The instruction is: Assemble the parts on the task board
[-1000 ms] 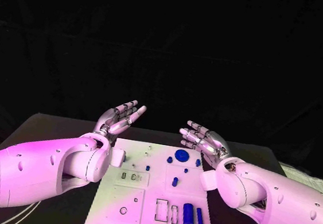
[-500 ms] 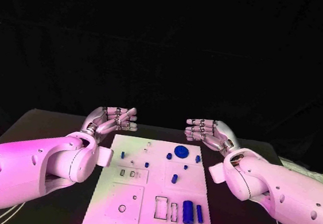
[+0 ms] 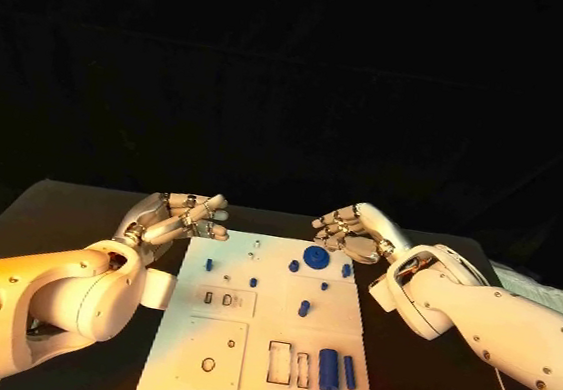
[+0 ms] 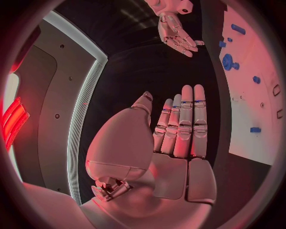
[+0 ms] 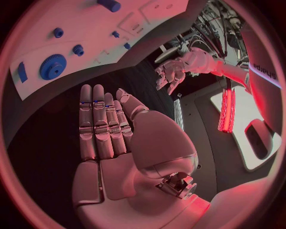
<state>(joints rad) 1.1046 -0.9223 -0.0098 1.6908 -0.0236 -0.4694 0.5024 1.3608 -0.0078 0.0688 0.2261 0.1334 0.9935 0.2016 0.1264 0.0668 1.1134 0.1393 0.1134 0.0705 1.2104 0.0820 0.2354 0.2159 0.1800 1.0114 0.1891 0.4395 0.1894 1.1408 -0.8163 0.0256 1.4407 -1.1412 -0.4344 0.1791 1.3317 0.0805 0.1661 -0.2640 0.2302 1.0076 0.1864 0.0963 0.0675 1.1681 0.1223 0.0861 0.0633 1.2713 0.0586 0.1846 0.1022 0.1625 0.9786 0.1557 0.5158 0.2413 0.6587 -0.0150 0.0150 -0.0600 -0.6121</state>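
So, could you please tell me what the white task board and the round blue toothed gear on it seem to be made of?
The flat white task board looks like matte plastic or painted sheet: even colour, no glare, crisp cut-out slots. The round blue toothed gear seems to be moulded or printed plastic: uniform saturated blue, dull surface, fine teeth visible in the right wrist view. Neither can be confirmed by look alone.

Robotics test lab: black table (image 3: 75, 206) against black backdrop, white task board (image 3: 262, 354) with blue parts (image 3: 327, 369), cabling (image 5: 217, 21) nearby.
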